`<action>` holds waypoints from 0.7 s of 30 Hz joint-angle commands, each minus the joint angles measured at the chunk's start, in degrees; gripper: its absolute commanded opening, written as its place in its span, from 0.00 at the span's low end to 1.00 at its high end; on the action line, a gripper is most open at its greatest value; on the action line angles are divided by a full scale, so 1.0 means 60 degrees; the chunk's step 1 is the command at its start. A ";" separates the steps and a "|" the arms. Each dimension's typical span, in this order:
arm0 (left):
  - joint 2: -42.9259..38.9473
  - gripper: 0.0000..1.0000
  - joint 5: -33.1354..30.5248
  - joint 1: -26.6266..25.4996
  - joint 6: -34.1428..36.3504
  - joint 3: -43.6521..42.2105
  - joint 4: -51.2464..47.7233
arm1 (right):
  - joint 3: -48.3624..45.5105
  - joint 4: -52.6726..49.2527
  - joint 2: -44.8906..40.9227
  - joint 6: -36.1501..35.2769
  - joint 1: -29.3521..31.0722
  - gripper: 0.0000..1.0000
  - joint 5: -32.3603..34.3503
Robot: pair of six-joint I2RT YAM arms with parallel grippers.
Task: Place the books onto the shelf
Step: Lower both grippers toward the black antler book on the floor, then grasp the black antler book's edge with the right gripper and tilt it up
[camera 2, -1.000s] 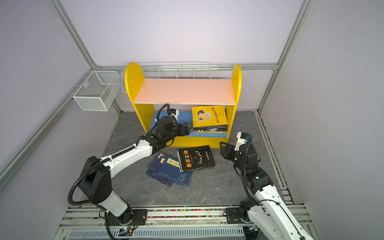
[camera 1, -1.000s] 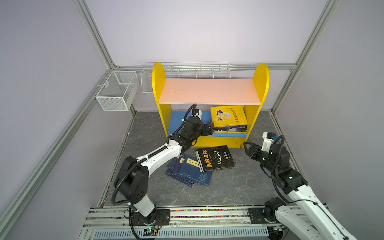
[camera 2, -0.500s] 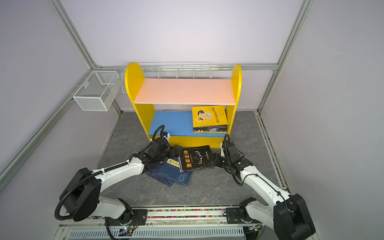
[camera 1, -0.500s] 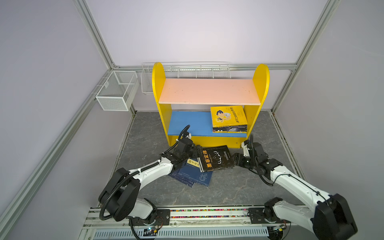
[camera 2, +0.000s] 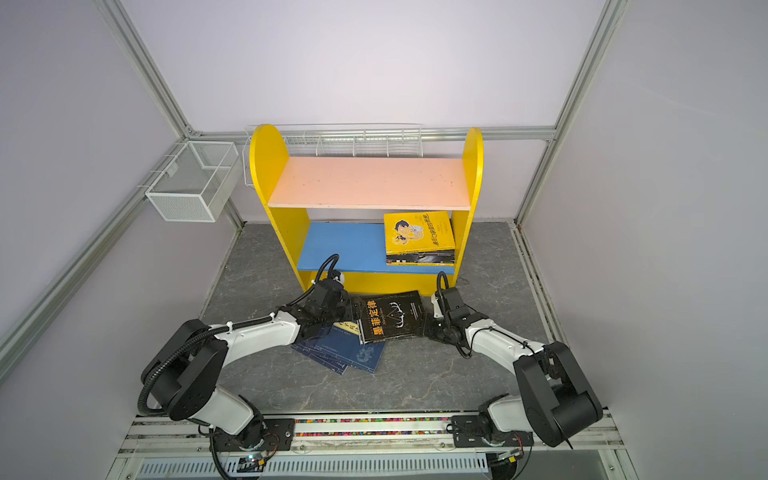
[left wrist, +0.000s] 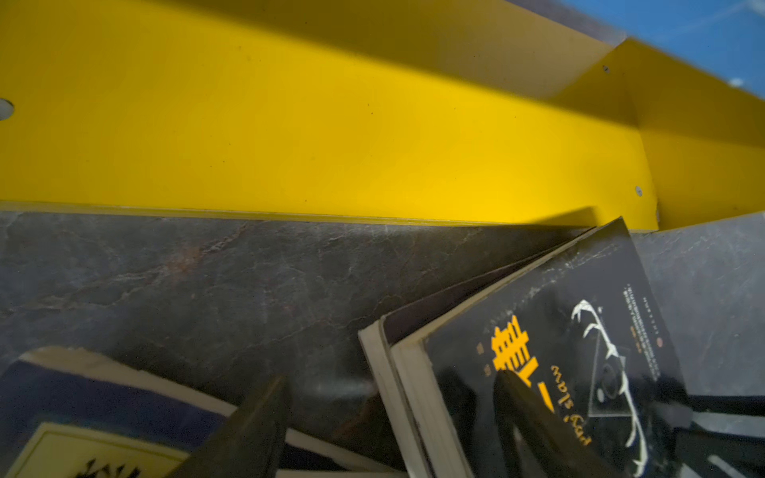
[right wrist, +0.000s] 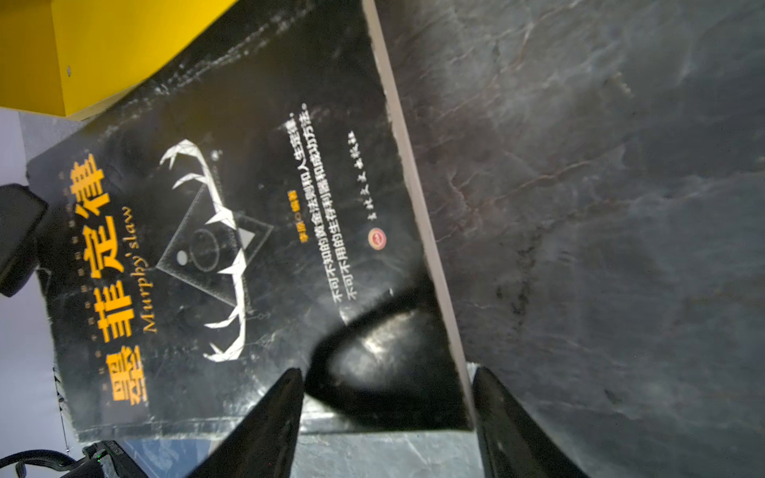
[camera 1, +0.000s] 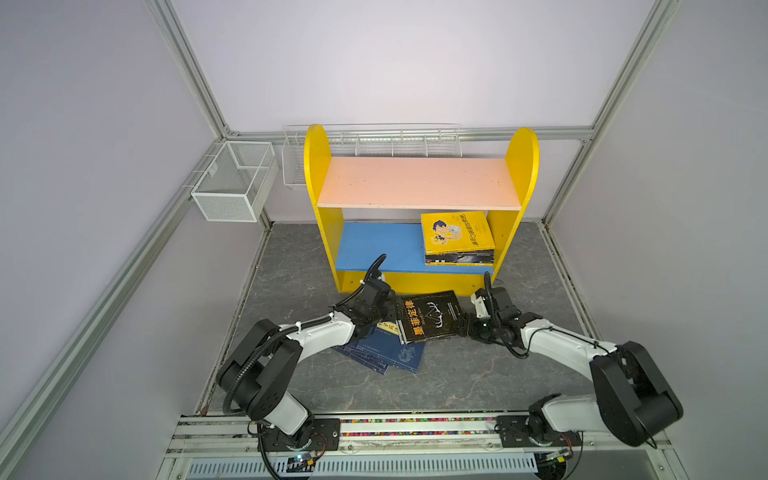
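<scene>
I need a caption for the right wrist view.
Right gripper, jaws apart, straddles an edge of the black book.

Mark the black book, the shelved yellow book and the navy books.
black book (camera 1: 430,316), in a top view, centre of its cover.
yellow book (camera 1: 457,232), in a top view, centre of its cover.
navy books (camera 1: 390,352), in a top view, uppermost cover's bare part.
</scene>
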 commanded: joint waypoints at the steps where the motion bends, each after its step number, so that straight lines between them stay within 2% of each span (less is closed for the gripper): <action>1: 0.0212 0.71 0.0110 -0.0045 -0.0056 0.0259 0.0186 | -0.0162 0.0494 0.0127 0.0112 -0.0116 0.66 -0.0354; 9: 0.0737 0.52 0.0614 -0.0101 -0.0107 0.0520 -0.0283 | -0.0099 0.1114 -0.0294 0.0205 -0.0124 0.64 -0.0977; 13: 0.0845 0.39 0.0661 -0.0341 -0.0152 0.0469 -0.0056 | 0.0081 0.1078 -0.0926 0.0145 -0.0116 0.63 -0.1057; 21: 0.1031 0.33 0.1003 -0.0594 -0.0173 0.0502 0.0284 | 0.0204 0.1465 -0.1744 0.0479 -0.0091 0.60 -0.1384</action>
